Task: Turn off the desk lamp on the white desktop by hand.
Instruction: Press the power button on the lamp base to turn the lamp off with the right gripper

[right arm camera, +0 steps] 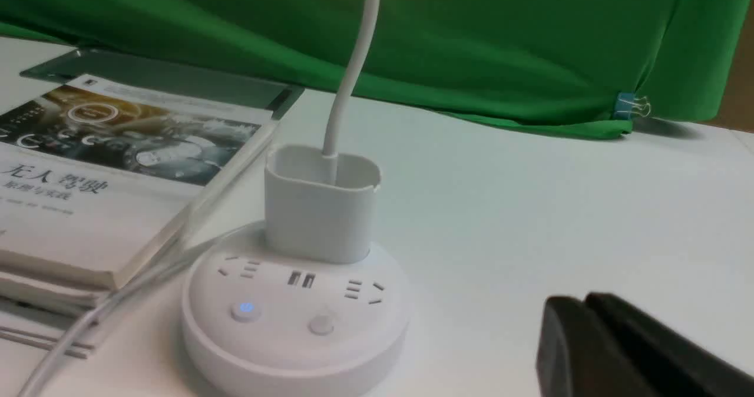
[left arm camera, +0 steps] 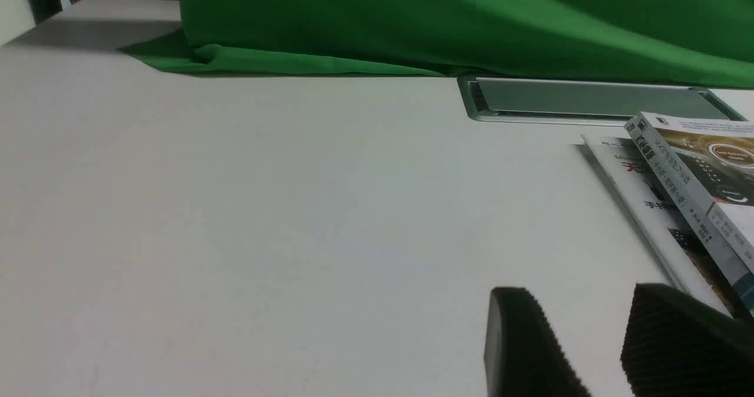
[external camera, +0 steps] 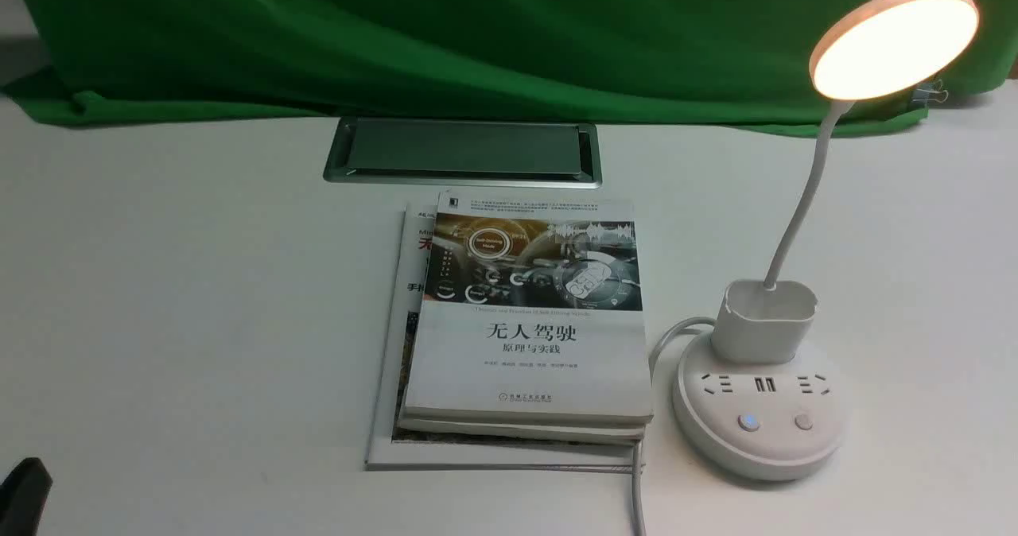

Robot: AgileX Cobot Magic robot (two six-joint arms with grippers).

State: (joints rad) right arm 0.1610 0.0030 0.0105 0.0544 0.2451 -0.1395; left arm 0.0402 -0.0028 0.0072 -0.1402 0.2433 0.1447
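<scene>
Left gripper [left arm camera: 577, 295], jaws parted and empty, hovers over the white counter [external camera: 159, 281], well apart from the lit desk lamp [external camera: 763, 329] standing right of stacked books [external camera: 529, 321]. The right gripper [right arm camera: 580, 311], pinched together and empty, sits near the lamp's base.

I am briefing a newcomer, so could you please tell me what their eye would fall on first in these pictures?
The glowing head of the desk lamp stands out first, at the far right above its round base, where one button shines blue. Next comes the stack of books in the middle of the white desktop, before the green cloth.
</scene>
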